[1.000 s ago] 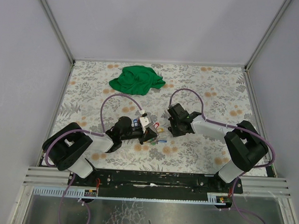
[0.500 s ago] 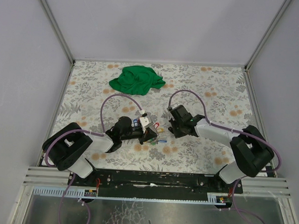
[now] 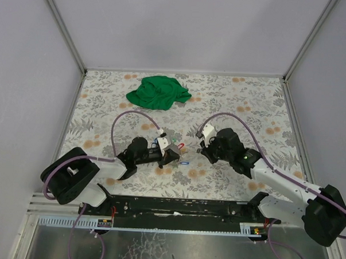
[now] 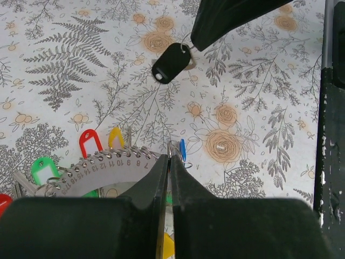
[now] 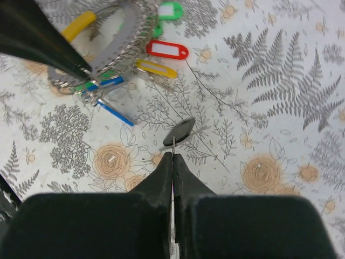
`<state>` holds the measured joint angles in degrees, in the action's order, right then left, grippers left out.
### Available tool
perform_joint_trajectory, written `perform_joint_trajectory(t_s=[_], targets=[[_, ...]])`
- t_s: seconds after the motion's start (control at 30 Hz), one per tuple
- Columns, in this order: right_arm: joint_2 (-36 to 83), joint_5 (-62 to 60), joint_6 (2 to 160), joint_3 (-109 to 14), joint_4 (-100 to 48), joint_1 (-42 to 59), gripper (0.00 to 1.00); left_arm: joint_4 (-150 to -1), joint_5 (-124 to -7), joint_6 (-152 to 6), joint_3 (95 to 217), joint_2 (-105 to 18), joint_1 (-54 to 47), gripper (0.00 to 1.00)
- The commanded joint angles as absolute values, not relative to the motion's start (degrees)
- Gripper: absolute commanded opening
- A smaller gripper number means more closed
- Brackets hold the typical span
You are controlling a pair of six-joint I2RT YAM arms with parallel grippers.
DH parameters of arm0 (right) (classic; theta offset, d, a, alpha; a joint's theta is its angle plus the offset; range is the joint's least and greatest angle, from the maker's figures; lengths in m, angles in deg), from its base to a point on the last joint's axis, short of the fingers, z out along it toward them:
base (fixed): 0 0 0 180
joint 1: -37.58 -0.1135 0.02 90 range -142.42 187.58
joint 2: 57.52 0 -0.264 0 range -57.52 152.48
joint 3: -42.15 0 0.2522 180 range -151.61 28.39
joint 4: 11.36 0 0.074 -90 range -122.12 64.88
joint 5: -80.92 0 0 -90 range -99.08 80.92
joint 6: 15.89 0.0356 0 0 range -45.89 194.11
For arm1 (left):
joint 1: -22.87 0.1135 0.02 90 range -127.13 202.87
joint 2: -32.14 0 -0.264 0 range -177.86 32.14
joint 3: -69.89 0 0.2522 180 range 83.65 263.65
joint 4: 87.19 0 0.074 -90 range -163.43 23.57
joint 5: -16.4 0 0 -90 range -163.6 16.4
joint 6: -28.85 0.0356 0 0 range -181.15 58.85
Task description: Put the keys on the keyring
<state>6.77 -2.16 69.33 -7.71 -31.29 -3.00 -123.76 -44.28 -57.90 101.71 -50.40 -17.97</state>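
Keyring (image 4: 102,164) half behind left end effector (image 4: 168,157)

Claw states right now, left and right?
Left claw: closed, pinching the keyring.
Right claw: closed, holding the black key by its end.

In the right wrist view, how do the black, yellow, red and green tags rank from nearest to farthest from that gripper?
1. black tag, at the right gripper tips.
2. yellow tag, farther up the picture.
3. red tag, just beyond it.
4. green tag, at the top edge.
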Motion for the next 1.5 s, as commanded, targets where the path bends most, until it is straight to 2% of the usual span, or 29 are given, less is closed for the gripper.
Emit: perform_joint_trajectory(t_s=[0.0,0.23,0.53,0.73,1.03,1.47], targets=[[0.71,6.65,58.94,-3.16,-22.85,-3.29,0.00,-130.84,-44.55,-56.20,99.82,-48.03,-18.32,0.00],[-1.89,13.57,55.60,-0.11,-20.88,-3.28,0.00,-135.77,-40.17,-55.30,97.89,-47.96,-18.27,0.00],[6.44,18.57,50.40,-5.36,-28.45,-3.33,0.00,-139.84,-33.43,-53.10,97.09,-50.55,-18.27,0.00],[9.23,20.87,47.72,-6.44,-28.20,-3.83,0.00,-142.79,-29.02,-52.07,97.19,-53.12,-18.33,0.00],[8.65,23.87,43.46,-5.09,-23.91,-6.10,0.00,-142.37,-28.38,-49.58,97.82,-54.93,-18.44,0.00],[12.88,21.02,41.88,-7.00,-25.31,-9.07,0.00,-139.62,-28.63,-47.36,98.79,-55.65,-18.85,0.00]])
